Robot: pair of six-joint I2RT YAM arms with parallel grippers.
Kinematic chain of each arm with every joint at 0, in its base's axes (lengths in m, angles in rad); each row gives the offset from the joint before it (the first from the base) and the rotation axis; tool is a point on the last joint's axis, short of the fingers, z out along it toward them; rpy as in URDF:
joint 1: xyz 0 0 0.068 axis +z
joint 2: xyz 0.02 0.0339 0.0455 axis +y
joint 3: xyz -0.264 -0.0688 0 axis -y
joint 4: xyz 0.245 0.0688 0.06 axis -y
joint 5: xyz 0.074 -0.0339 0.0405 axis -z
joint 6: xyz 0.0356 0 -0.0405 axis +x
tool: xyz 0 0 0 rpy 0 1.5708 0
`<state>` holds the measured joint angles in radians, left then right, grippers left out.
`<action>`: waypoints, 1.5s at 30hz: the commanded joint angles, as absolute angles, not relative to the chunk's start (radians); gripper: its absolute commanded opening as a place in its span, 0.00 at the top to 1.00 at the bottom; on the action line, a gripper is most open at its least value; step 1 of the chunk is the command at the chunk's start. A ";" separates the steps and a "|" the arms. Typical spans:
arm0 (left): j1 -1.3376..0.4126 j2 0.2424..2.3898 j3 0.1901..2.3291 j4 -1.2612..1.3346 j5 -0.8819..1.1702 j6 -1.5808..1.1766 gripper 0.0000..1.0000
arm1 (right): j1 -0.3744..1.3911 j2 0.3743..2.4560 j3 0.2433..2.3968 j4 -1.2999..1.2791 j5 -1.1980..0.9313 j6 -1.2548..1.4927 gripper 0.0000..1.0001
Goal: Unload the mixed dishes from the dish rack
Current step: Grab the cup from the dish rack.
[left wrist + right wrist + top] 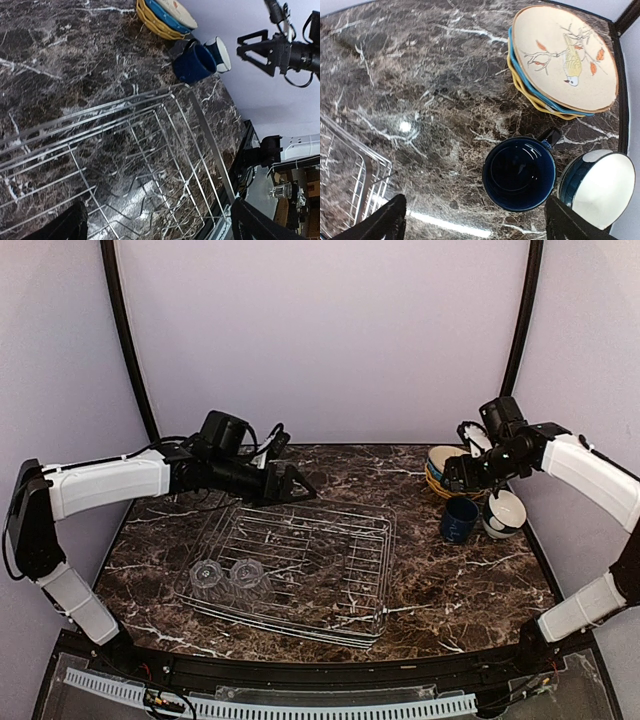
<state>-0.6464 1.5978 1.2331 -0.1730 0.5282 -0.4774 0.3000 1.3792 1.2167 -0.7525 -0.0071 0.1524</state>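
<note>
Both spread wide, empty, left gripper (158, 225) over rack (330, 550), right gripper (475, 220) over mug (519, 172)

Clear glasses (208, 573) in rack (335, 575), mug (459, 519) outside

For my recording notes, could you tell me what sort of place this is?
Probably a lab test booth staged as a kitchen counter: plain lilac walls, a marble-look tabletop, and a wire dish rack.

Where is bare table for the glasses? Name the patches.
Bare marble lies between the dish rack and the dark blue mug, and along the near edge right of the rack. Crowded: the back right corner, with plates, mug and bowls.
</note>
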 commanded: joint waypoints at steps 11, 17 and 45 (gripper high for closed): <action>-0.754 1.385 1.203 -0.850 0.134 -0.325 0.01 | 0.303 1.195 1.019 -0.401 0.014 0.211 0.01; -0.811 1.422 1.244 -0.981 0.076 -0.321 0.01 | 0.303 1.174 0.988 -0.375 0.005 0.202 0.01; -0.956 1.631 1.298 -1.043 -0.068 -0.319 0.11 | 0.303 1.132 0.910 -0.338 -0.180 0.227 0.01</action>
<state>-0.9474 1.6348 1.2804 -1.0119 -0.0463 -0.3321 0.3000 1.1515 0.9287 -0.3660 -0.1638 0.2188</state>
